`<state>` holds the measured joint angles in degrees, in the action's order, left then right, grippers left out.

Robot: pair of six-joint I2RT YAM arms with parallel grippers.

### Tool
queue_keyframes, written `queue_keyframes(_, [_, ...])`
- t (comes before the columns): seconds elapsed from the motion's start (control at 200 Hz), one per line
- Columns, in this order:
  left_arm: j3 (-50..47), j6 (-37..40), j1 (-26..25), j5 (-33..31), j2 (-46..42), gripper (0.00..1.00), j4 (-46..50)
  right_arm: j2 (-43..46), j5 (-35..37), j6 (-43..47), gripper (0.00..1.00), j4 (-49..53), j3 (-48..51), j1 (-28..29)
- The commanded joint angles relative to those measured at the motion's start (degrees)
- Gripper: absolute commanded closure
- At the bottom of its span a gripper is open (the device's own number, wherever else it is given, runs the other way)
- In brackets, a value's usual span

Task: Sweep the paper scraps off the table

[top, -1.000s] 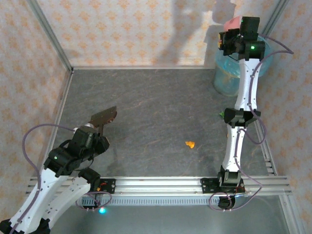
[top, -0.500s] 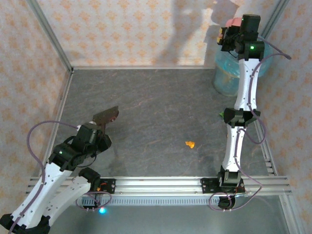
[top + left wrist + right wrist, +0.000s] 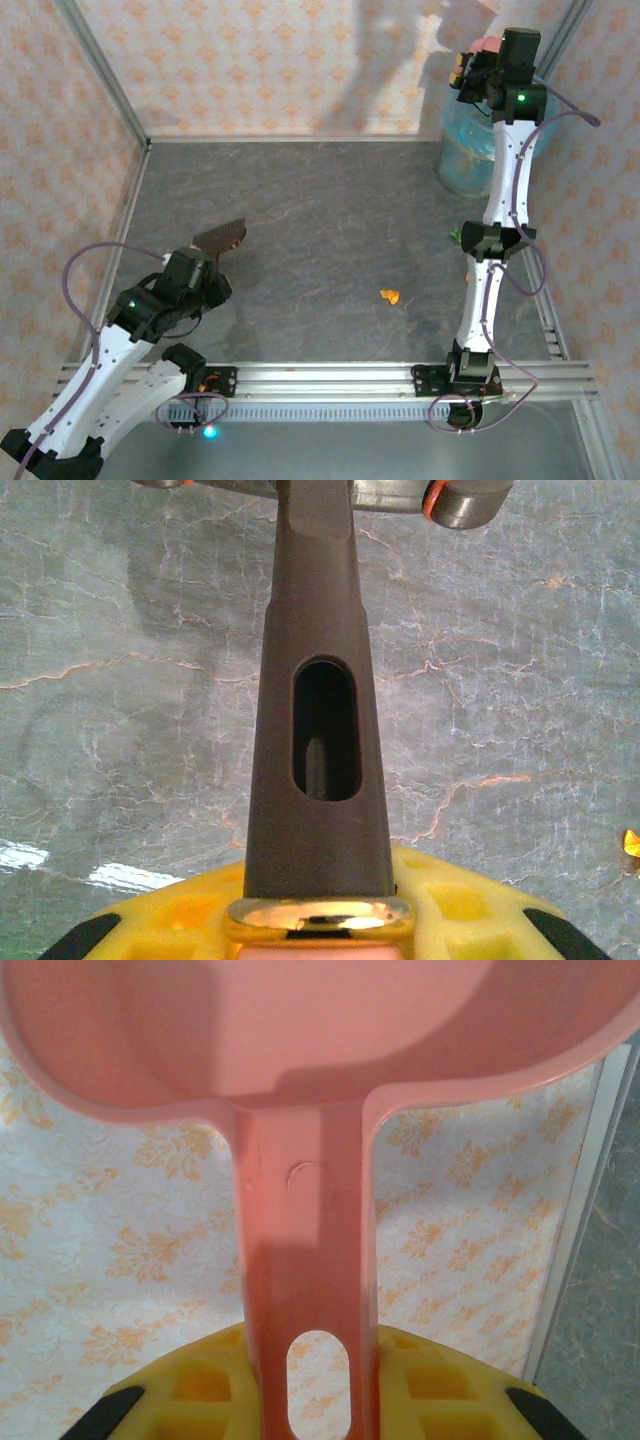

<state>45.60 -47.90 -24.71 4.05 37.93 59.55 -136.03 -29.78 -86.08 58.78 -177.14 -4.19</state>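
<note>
**Top view.** Near left, the left gripper is clenched on the dark hand brush, which is held well above the table. Far right, the right gripper grasps the pink dustpan, raised over a translucent blue bin. One orange paper scrap lies near, right of centre, well apart from both tools.

**Left wrist view.** The brush handle runs up the frame, with the scrap at the right edge.

**Right wrist view.** The dustpan is seen against the patterned wall.

**Likely hazard.** With the pan aloft there is nothing to catch the scrap. A brush stroke could flick it towards the right arm's base.
</note>
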Motion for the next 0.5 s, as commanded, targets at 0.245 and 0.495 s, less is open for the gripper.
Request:
queue_keyframes(0.245, [4.91, 2.06, 0.42, -3.96, 0.06, 1.0, -0.55, 9.94, 1.7, 16.98, 1.0, 5.73, -4.53, 0.19])
queue_keyframes(0.495, [10.15, 2.4, 0.38, -9.62, 0.23, 1.0, 1.71, 18.09, 3.35, 35.94, 1.0, 14.22, -4.53, 7.81])
